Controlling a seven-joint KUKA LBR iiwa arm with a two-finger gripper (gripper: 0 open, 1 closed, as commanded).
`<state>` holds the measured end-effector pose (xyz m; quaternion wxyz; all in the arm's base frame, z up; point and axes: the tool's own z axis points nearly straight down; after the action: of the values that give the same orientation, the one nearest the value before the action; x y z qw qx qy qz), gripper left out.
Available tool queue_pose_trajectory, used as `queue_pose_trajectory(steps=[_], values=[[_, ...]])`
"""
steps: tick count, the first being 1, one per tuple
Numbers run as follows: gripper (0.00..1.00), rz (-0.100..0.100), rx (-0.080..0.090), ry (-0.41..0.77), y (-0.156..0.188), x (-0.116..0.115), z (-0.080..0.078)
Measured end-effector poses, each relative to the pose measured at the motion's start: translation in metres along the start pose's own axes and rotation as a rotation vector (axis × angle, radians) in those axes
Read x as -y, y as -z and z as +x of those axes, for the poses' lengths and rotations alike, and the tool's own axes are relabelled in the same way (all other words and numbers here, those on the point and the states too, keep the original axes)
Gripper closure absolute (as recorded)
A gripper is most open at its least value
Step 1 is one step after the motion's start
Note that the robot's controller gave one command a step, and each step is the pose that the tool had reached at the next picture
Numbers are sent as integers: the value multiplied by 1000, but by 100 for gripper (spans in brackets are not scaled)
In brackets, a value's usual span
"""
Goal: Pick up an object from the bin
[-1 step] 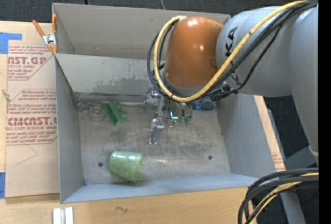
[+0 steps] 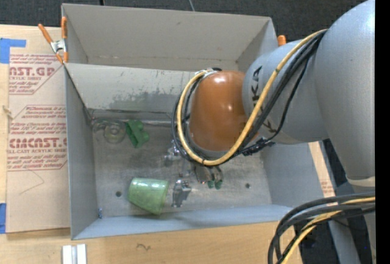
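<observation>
A pale green cup (image 2: 148,195) lies on its side near the bin's front wall, left of centre. My gripper (image 2: 181,191) hangs below the orange wrist cover, its metal tip right beside the cup's right end. A finger of the gripper with small dark green tips shows just to the right, partly hidden under the wrist.
A bright green block (image 2: 136,133) and a clear round glass-like thing (image 2: 112,132) rest at the back left of the bin floor. The arm and its cables cover the bin's right half.
</observation>
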<state>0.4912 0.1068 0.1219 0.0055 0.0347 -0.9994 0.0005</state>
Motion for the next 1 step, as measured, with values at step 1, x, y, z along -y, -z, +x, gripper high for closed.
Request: queue_pose_trajectory(steps=[1], values=[[0,2,28,289,-48,-42,0]])
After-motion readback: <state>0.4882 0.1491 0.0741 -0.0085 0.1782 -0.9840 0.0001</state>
